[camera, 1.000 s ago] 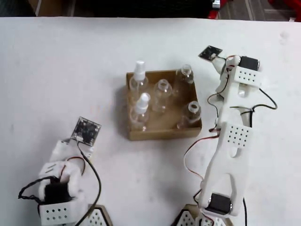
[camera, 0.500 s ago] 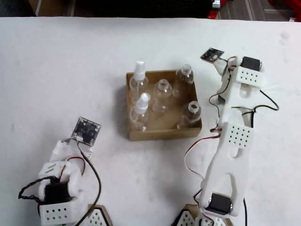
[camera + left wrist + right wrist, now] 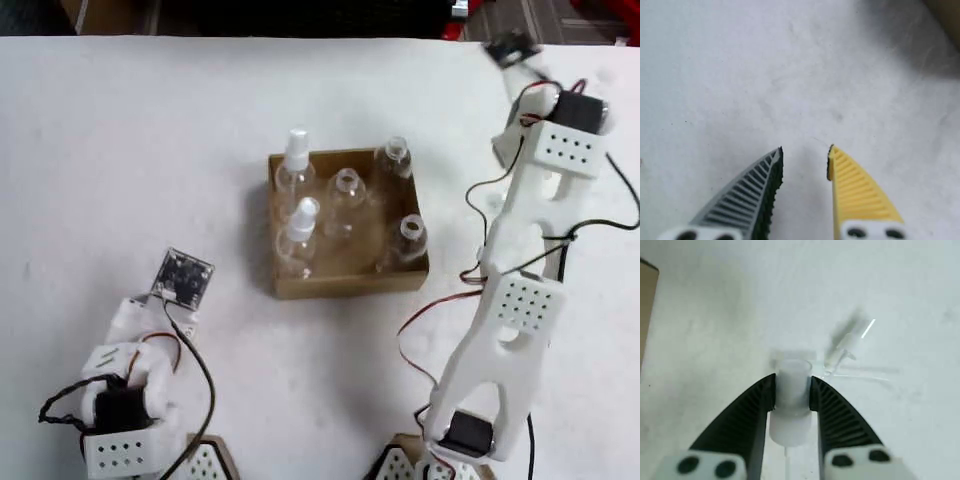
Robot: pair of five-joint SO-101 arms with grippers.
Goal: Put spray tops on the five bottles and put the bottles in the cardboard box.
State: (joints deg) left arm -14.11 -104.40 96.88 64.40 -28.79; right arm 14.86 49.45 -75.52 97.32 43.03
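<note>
The cardboard box (image 3: 345, 282) stands mid-table with five clear bottles inside. Two bottles wear white spray tops (image 3: 297, 148) (image 3: 304, 214); the other three (image 3: 346, 186) (image 3: 395, 155) (image 3: 410, 230) have bare necks. My right gripper (image 3: 791, 379) is shut on a white spray top (image 3: 791, 390) just above the white table. Its arm (image 3: 520, 300) stretches to the far right corner, away from the box. Close beyond it lies a blurred loose spray top (image 3: 850, 337) with a thin tube. My left gripper (image 3: 805, 150) is open over bare table near the front left, with nothing between its fingers.
A corner of the box (image 3: 946, 14) shows beyond my left gripper. The left arm (image 3: 125, 400) sits folded at the front left edge. Red and black cables (image 3: 470, 275) hang along the right arm, close to the box's right side.
The right arm has swung right and farther back, away from the box toward the table's far right corner. The left arm and the bottles have not moved.
</note>
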